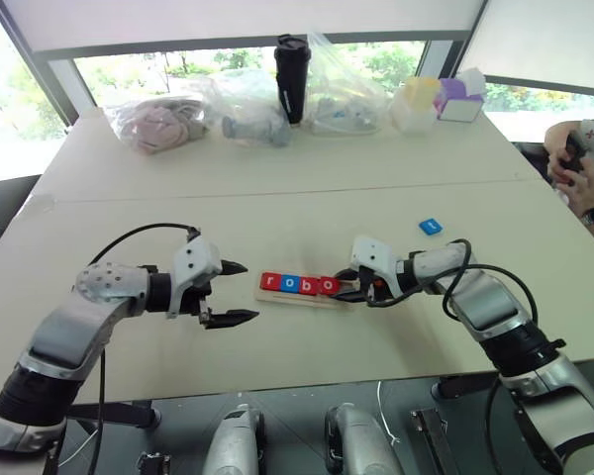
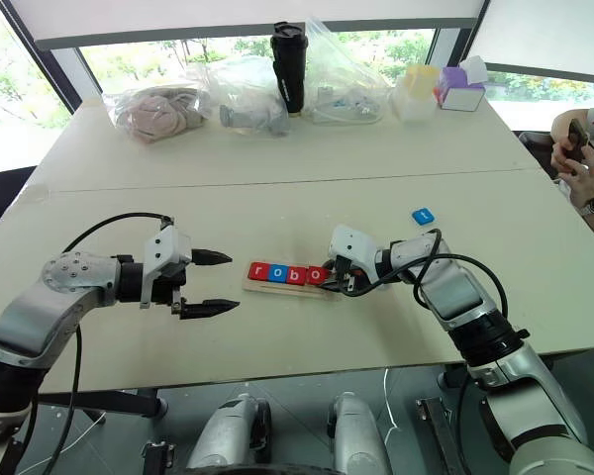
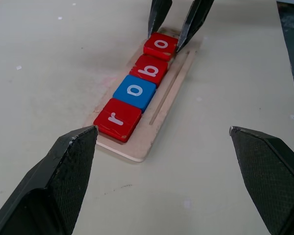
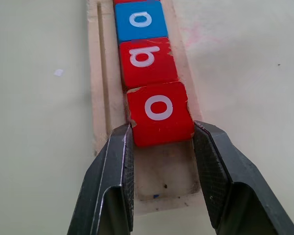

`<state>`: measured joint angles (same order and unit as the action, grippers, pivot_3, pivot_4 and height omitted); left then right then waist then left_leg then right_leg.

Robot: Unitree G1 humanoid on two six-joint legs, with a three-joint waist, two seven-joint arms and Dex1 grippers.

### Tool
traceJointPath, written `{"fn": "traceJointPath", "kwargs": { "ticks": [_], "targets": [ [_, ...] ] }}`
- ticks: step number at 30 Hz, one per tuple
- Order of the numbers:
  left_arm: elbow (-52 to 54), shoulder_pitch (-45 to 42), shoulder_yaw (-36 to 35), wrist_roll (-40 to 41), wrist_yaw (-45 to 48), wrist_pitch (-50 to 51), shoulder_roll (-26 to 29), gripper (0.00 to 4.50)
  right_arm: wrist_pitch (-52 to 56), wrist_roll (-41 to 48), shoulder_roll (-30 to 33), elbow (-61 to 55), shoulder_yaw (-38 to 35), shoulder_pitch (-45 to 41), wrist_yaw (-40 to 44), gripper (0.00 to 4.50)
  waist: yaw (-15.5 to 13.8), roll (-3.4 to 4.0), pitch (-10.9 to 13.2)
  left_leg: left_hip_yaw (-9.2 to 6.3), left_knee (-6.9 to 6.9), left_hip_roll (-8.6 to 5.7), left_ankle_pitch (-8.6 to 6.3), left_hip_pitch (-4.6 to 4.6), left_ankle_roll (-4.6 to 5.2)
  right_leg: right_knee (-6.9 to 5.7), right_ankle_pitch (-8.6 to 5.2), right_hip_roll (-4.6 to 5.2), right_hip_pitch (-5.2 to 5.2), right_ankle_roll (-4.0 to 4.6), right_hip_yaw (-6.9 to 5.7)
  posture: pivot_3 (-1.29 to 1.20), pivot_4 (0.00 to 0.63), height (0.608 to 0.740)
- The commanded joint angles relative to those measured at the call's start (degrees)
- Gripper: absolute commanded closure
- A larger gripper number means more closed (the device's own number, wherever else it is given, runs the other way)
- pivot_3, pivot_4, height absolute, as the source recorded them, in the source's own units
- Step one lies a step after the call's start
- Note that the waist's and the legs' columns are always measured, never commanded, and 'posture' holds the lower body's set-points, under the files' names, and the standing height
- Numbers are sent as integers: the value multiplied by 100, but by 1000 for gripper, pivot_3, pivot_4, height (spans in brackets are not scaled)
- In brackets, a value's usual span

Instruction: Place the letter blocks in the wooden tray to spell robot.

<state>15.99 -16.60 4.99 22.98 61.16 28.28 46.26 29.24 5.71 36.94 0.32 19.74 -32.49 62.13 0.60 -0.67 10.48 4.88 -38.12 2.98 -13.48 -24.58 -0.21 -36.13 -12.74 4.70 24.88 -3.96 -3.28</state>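
The wooden tray (image 1: 277, 298) lies mid-table between my arms. Four letter blocks fill it from its left end: red r (image 3: 117, 119), blue o (image 3: 134, 91), red b (image 3: 149, 69) and red o (image 4: 159, 112). My right gripper (image 1: 348, 285) is at the tray's right end, shut on the red o, one finger against each side. The last stretch of tray (image 4: 166, 181) behind that block is bare wood. A blue block (image 1: 431, 226) lies loose on the table beyond my right arm. To the left of the tray my left gripper (image 1: 249, 292) hangs wide open and holds nothing.
Along the far edge stand clear plastic bags (image 1: 243, 109), a black tumbler (image 1: 292, 64) and small boxes (image 1: 460, 99). A person (image 1: 584, 168) sits at the right edge of the table. A seam (image 1: 277, 193) crosses the tabletop behind the tray.
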Motion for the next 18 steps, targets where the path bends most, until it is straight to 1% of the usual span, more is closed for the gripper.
{"fn": "traceJointPath", "kwargs": {
  "ticks": [1,12,18],
  "targets": [
    [109,-85,-53,-14,-15,-60,-14,0,-76,-48,-55,9,-33,-94,-22,3328,1,0,0,0,0,0,0,0,0,0,0,0,0,0,0,0,150,740],
    [108,-31,-74,-51,-61,-109,-25,0,-132,-149,-112,-13,10,-110,0,3328,3,0,0,0,0,0,0,0,0,0,0,0,0,0,0,0,150,740],
    [78,-15,-85,-91,-69,-142,-32,0,-115,-65,-67,-149,-124,-185,45,3328,4,0,0,0,0,0,0,0,0,0,0,0,0,0,0,0,150,740]
  ]
}}
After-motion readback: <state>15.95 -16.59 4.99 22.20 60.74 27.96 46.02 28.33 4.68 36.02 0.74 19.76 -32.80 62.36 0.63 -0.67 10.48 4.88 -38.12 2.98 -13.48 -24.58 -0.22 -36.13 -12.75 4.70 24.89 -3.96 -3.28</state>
